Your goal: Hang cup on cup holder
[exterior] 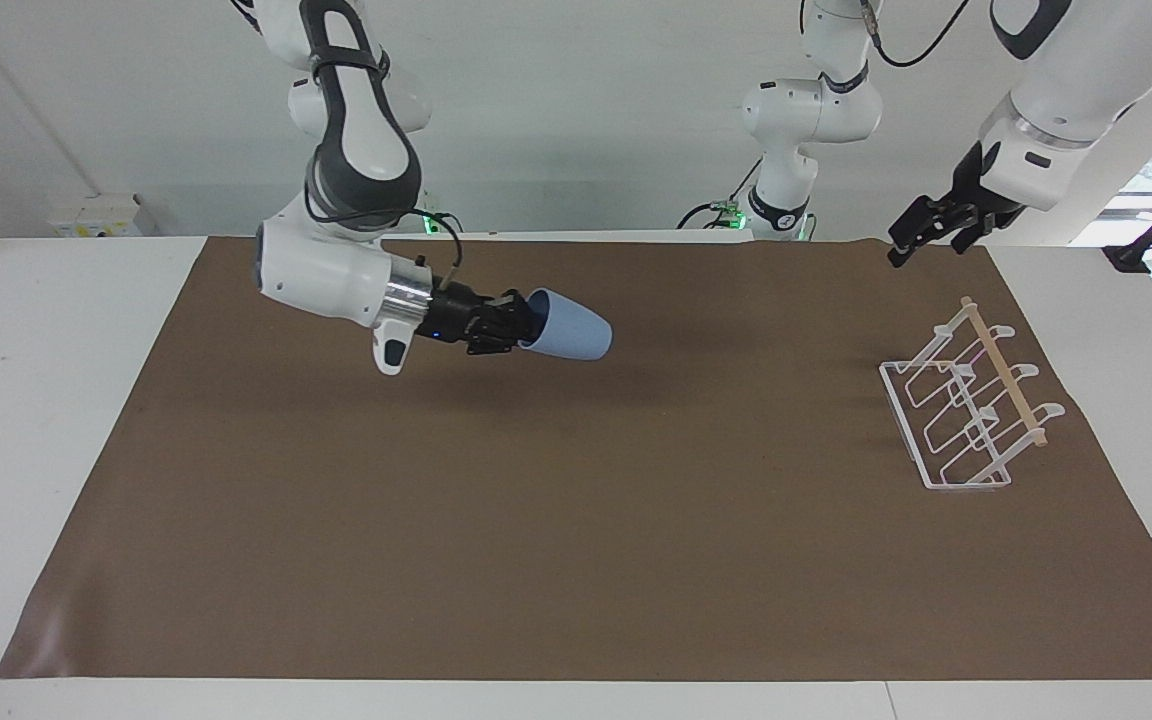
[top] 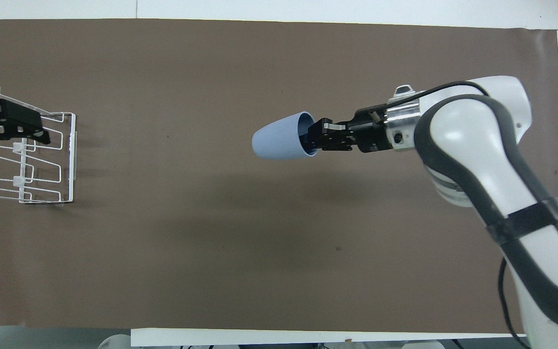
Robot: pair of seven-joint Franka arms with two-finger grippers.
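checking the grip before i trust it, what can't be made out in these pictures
- Right gripper fingers: tips hidden inside the small light-blue plastic cup in the facing view, so where they press the wall is unseen.
- Left gripper: overhead view cuts it off at the edge; it overlaps the white wire cup holder, contact unreadable there.
- The holder's prong ends: too thin in the facing view.

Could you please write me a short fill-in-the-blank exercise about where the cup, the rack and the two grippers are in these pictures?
1. The light-blue cup is held in the air by the ____ gripper.
2. The cup lies nearly on its side, its closed bottom pointing toward the ____ arm's end of the table.
3. The cup holder stands on the brown ____.
4. The left gripper is up in the air and holds ____.

Missing words: right; left; mat; nothing
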